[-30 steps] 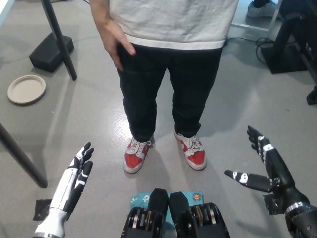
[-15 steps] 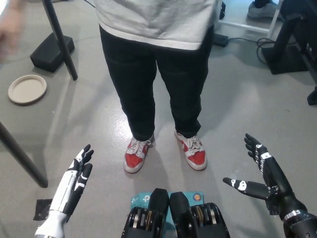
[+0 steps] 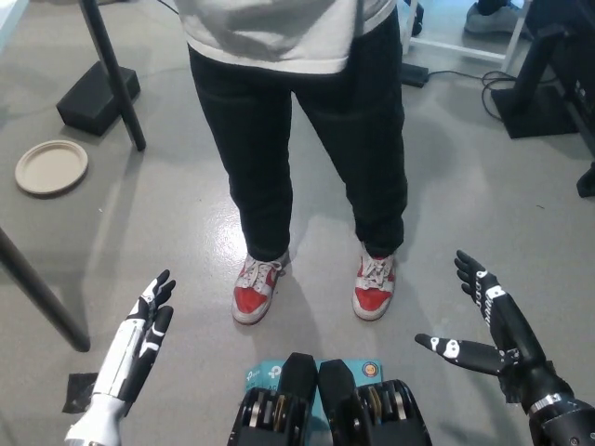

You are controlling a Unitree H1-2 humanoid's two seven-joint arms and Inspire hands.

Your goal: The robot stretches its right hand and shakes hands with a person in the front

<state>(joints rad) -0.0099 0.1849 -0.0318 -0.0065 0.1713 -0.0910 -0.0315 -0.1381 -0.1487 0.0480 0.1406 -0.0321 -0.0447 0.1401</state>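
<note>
A person [image 3: 297, 121] in a grey shirt, black trousers and red-and-white shoes [image 3: 370, 286] stands straight in front of me. None of the person's hands shows in the head view. My black right hand [image 3: 485, 327] is raised at the lower right, open with fingers spread, about level with the person's shoes and apart from them. At the lower left my white left hand [image 3: 139, 339] rests open with its fingers pointing forward.
A beige plate [image 3: 50, 166] lies on the floor at the left, near a black box [image 3: 97, 96] and dark table legs [image 3: 112, 70]. Black stands and cables [image 3: 539, 84] occupy the upper right. Grey floor lies between me and the person.
The person's hand left the picture and their foot stepped a little toward my right. My right hand edged slightly lower and to the left. My left hand stayed still.
</note>
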